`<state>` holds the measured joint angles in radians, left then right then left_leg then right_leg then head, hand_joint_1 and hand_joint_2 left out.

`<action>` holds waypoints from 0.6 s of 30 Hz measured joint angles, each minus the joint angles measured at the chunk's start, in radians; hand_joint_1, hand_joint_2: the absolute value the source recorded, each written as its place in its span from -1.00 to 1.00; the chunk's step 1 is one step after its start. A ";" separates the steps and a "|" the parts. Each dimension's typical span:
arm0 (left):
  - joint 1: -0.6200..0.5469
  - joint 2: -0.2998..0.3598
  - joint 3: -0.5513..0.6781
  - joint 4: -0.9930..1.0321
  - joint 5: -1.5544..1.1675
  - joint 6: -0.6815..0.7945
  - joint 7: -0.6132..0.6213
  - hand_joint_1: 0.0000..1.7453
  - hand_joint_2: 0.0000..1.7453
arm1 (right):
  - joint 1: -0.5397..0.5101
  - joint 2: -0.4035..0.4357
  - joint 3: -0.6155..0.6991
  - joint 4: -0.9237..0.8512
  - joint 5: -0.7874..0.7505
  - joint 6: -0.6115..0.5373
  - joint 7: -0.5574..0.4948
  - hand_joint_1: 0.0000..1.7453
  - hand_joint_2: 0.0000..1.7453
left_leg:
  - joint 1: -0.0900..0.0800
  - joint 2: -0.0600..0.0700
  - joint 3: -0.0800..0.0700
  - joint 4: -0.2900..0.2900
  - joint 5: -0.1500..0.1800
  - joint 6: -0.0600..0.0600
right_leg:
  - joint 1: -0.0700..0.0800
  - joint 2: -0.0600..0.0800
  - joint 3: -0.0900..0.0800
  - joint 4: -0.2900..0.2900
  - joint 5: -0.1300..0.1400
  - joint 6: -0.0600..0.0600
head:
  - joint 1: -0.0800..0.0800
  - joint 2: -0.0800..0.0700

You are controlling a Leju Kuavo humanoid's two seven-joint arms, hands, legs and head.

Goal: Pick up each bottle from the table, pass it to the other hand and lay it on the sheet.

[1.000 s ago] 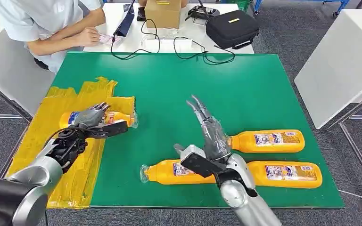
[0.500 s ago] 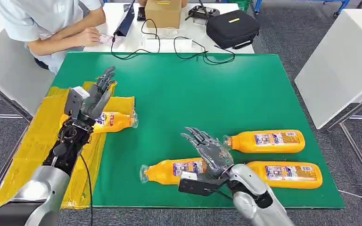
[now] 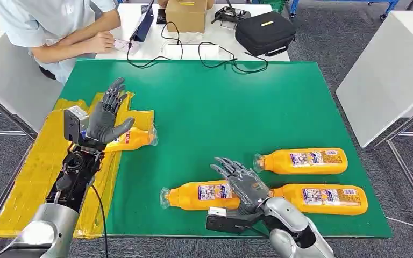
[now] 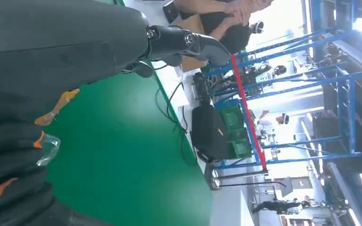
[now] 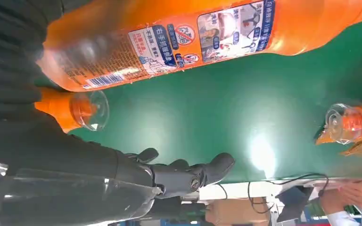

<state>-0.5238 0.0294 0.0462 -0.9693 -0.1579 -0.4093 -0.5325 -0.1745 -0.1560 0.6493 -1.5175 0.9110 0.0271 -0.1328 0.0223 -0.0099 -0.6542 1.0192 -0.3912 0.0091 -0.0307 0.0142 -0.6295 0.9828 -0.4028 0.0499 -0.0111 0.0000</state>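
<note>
Near the table's front edge, our right hand [image 3: 243,183] hovered spread and empty over the nearest bottle [image 3: 199,195], lying lengthwise along that edge.

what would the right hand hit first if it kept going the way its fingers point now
The right hand points up and left across the green mat, hovering over the near-left bottle. Beyond its fingertips lies bare mat, so the way looks free. Its height is unclear; angled downward, it would meet that bottle first.
</note>
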 measured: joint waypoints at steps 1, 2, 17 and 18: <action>0.000 -0.002 0.000 0.000 0.001 0.000 0.000 -1.00 1.00 | 0.000 -0.001 0.000 0.000 0.000 0.000 0.000 -1.00 1.00 | 0.000 0.000 0.000 0.000 0.000 0.000 | 0.000 0.000 0.000 0.000 0.000 0.000 | 0.000 0.000; 0.000 -0.003 0.000 0.000 0.001 -0.001 0.000 -1.00 1.00 | 0.000 -0.002 0.000 0.000 0.000 0.000 0.000 -1.00 1.00 | 0.000 0.000 0.000 0.000 0.000 0.000 | 0.000 0.000 0.000 0.000 0.000 0.000 | 0.000 0.000; 0.043 -0.037 0.000 -0.022 0.067 -0.021 0.003 -1.00 1.00 | 0.040 0.020 -0.008 0.088 0.092 -0.030 0.098 -1.00 1.00 | 0.000 0.000 0.000 0.000 0.000 0.000 | 0.000 0.000 0.000 0.000 0.000 0.000 | 0.000 0.000; 0.046 -0.037 0.000 -0.025 0.067 -0.021 0.003 -1.00 1.00 | 0.041 0.022 -0.008 0.093 0.092 -0.031 0.098 -1.00 1.00 | 0.000 0.000 0.000 0.000 0.000 0.000 | 0.000 0.000 0.000 0.000 0.000 0.000 | 0.000 0.000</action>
<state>-0.4776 -0.0080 0.0458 -0.9941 -0.0908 -0.4307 -0.5291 -0.1339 -0.1339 0.6409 -1.4240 1.0025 -0.0038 -0.0343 0.0223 -0.0099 -0.6543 1.0192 -0.3914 0.0090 -0.0307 0.0142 -0.6296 0.9828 -0.4030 0.0498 -0.0111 0.0000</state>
